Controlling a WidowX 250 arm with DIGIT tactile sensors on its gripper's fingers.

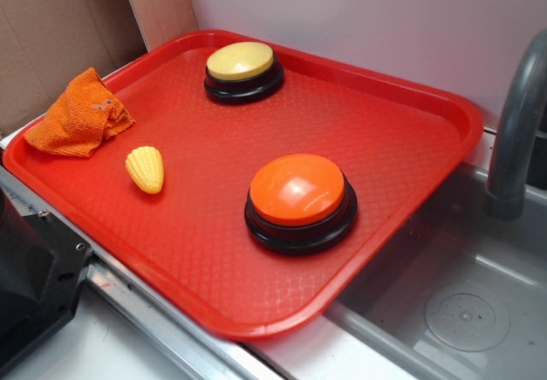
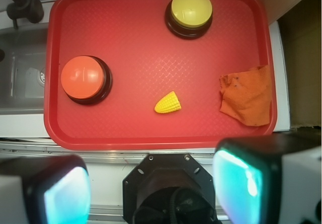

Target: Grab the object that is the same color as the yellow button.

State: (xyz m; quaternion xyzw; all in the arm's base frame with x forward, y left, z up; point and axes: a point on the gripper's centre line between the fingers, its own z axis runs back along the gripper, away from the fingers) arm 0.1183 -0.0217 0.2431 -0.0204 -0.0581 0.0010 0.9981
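One red tray (image 1: 402, 98) holds four things: two buttons, one toy corn and one cloth. The yellow button (image 1: 240, 61) sits at the far end, and the bigger orange button (image 1: 298, 190) sits well apart from it, nearer the sink (image 1: 479, 312). The small yellow corn (image 1: 145, 169) lies flat on the tray, near the orange cloth (image 1: 79, 113) but not touching it. The gripper (image 2: 151, 189) hangs high above the tray's near edge, looking straight down. Its two fingers (image 2: 241, 181) are spread wide apart, and they hold nothing.
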